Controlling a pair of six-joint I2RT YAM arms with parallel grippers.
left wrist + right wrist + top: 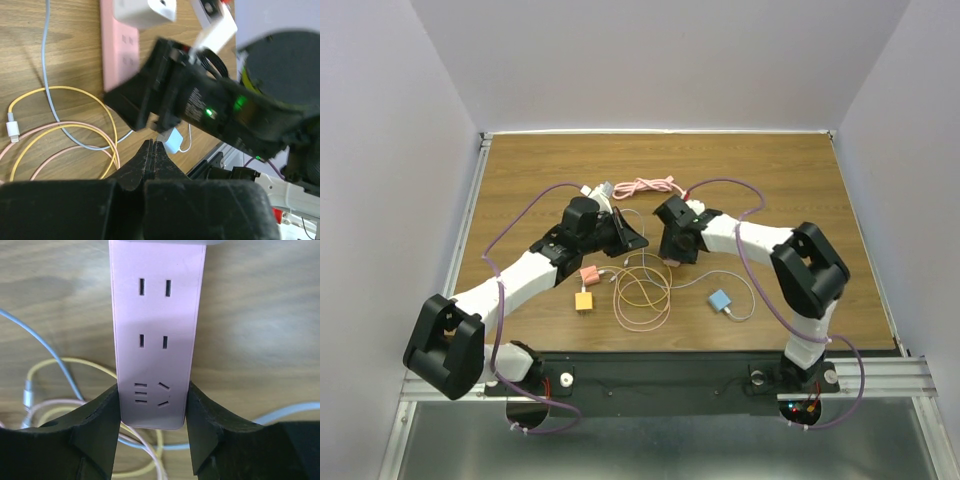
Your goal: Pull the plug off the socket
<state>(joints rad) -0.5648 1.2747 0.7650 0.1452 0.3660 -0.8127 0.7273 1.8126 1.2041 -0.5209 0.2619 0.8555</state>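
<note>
The socket (pixel 155 335) is a long flat pink power strip lying on the wooden table. My right gripper (pixel 152 390) is shut on its near end, one finger pressed against each long side. In the left wrist view the socket (pixel 120 52) carries a white plug (pixel 145 11) at its far end. From above, the plug (pixel 601 188) sits beside the pink coiled cord (pixel 645 186), and the arms hide most of the strip. My left gripper (pixel 153 145) is shut on nothing, hovering over the table close to the right gripper (pixel 672 248).
Loose yellow, pink and pale blue cables (pixel 642 290) coil on the table in front of the grippers. A small pink cube adapter (pixel 588 274), a yellow adapter (pixel 584 300) and a light blue adapter (pixel 720 300) lie among them.
</note>
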